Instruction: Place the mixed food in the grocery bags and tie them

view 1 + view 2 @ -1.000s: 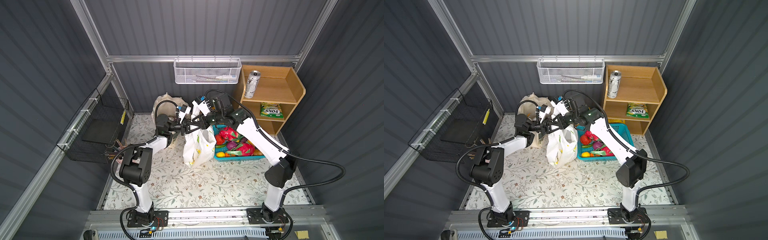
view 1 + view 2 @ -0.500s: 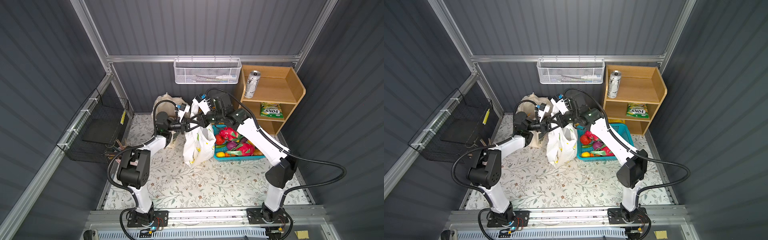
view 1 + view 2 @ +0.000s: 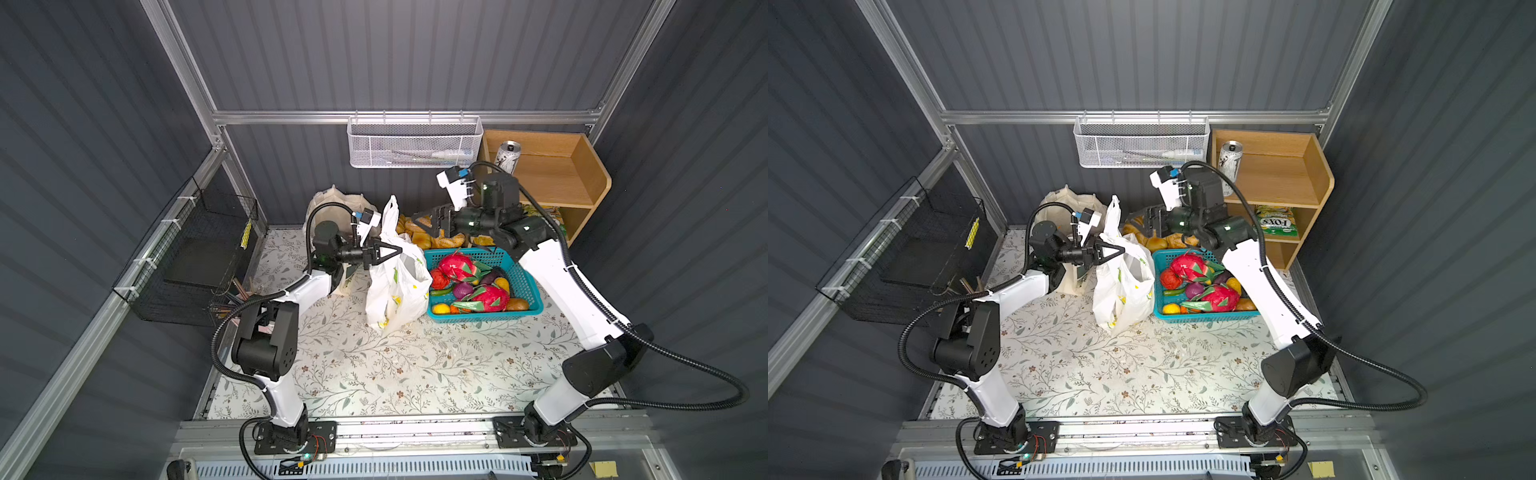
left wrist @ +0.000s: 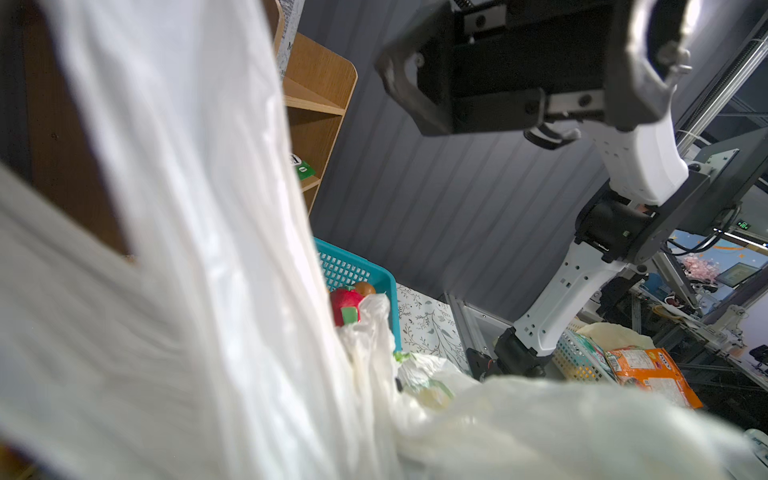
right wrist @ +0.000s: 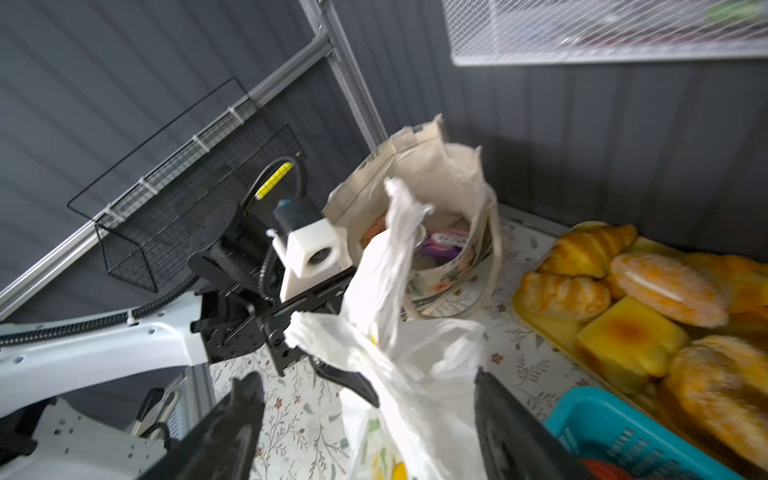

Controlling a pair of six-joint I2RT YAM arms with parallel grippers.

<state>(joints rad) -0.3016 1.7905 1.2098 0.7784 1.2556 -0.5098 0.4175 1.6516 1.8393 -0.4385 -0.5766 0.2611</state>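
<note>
The white plastic grocery bag [image 3: 395, 286] [image 3: 1121, 286], printed with lemons, stands mid-table beside the teal basket. My left gripper [image 3: 390, 251] [image 3: 1115, 251] is shut on plastic at the bag's mouth. One handle [image 3: 390, 212] stands up free. My right gripper [image 3: 432, 220] [image 5: 365, 378] is open and empty, held back over the bread tray. The cream canvas tote [image 3: 328, 199] [image 5: 436, 174] stands behind the left arm with a purple packet [image 5: 442, 243] inside. A silver can [image 3: 508, 156] and a FOX'S pouch [image 3: 1276, 220] sit on the shelf. In the left wrist view the bag film [image 4: 187, 270] hides my own jaws.
A teal basket [image 3: 532, 307] of toy fruit stands right of the bag. A yellow tray of bread [image 3: 436, 239] lies at the back. The wooden shelf [image 3: 582, 174] fills the back right corner, a white mesh basket [image 3: 415, 143] hangs on the wall, and a black wire basket [image 3: 199, 249] on the left.
My right gripper has opened, let go of the bag's handle and drawn back to the right. The left gripper has closed shut on the bag.
</note>
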